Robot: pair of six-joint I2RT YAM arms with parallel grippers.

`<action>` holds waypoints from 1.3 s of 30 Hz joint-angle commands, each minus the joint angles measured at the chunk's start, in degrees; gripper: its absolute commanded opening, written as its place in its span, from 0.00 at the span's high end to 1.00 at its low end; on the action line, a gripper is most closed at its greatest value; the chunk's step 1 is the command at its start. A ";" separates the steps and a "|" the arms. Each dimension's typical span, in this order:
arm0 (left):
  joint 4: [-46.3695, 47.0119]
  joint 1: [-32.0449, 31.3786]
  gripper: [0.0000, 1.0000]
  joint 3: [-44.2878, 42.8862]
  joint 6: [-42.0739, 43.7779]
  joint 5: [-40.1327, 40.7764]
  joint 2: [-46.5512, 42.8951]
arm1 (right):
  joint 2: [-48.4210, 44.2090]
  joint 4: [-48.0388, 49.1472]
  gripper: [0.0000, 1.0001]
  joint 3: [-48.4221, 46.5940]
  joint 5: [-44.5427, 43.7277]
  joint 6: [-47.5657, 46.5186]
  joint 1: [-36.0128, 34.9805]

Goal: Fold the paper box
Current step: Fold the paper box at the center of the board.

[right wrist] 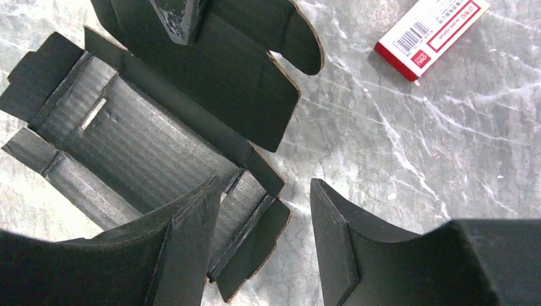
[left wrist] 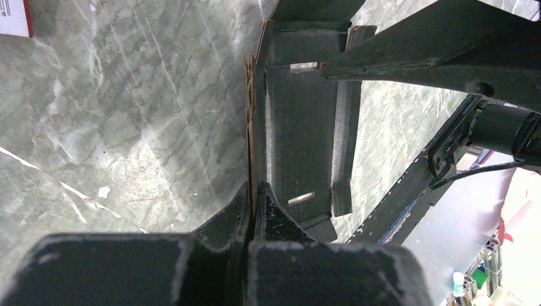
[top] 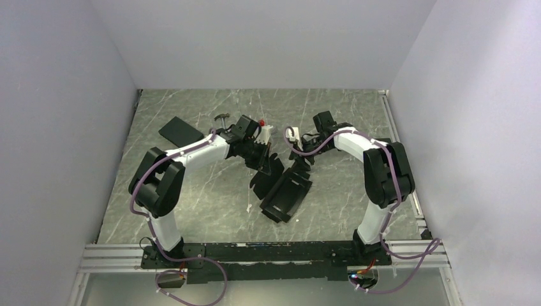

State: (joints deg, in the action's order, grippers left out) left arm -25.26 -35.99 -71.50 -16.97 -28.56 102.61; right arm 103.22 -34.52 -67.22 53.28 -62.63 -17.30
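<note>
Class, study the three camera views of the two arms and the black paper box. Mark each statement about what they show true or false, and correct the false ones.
1. The left fingers are clamped on an edge of the paper box. True.
2. The right fingers grip a flap of the paper box. False: they stand open and hold nothing.
3. A red-and-white carton lies on the table, apart from the paper box. True.
4. The paper box is folded shut. False: it lies open, its ribbed inside and side flaps showing.
</note>
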 commanded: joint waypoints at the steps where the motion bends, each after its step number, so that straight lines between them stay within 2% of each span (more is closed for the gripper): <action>1: -0.01 -0.48 1.00 -2.06 1.95 1.80 -1.41 | 0.85 -0.22 0.44 -3.12 -0.64 -1.55 -0.83; 9: 2.09 -0.71 1.00 -0.42 1.61 2.26 -3.11 | 2.80 -1.77 0.49 -5.09 -1.98 1.44 -1.33; 19: 6.80 -0.71 1.00 3.93 2.57 2.21 -7.80 | 2.49 -5.12 0.50 -5.13 0.24 0.62 -1.07; 25: 7.69 -0.75 1.00 4.94 3.16 2.45 -8.96 | 2.45 -5.72 0.54 -5.49 0.62 -0.96 -1.11; 39: 5.95 -0.75 1.00 3.54 1.36 5.91 -7.68 | 1.65 -9.28 0.78 -5.55 3.29 -4.37 -1.50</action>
State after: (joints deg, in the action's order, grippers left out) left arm -20.01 -36.49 -66.76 -15.79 -24.77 95.83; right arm 106.13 -41.58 -70.78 53.10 -64.58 -18.52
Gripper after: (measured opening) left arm 0.022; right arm 0.247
